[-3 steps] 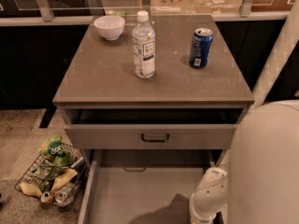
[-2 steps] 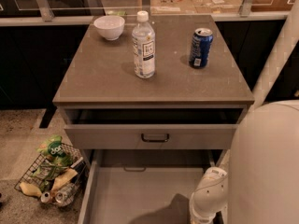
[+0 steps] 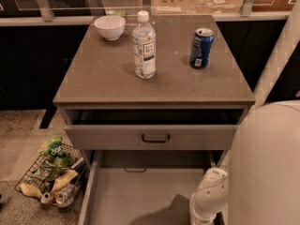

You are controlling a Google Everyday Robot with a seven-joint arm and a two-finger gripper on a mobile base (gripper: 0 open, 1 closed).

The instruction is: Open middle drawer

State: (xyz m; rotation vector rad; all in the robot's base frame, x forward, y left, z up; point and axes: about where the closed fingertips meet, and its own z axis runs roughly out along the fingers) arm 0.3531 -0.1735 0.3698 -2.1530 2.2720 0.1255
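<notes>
The grey cabinet (image 3: pixel 154 86) has its top drawer (image 3: pixel 117 138), with a black loop handle (image 3: pixel 155 138), pulled out a little. Directly under it the middle drawer (image 3: pixel 136 196) is pulled far out toward me, showing its pale grey inside. Its front and handle are cut off below the picture. My white arm (image 3: pixel 208 203) reaches down at the drawer's right side and casts a shadow on the drawer floor. The gripper itself is below the bottom edge, out of view. The lowest drawer is hidden.
On the cabinet top stand a white bowl (image 3: pixel 109 27), a clear water bottle (image 3: pixel 144 46) and a blue can (image 3: pixel 201 48). A wire basket (image 3: pixel 51 177) of snack bags and bottles sits on the floor at the left. My white body (image 3: pixel 267 168) fills the lower right.
</notes>
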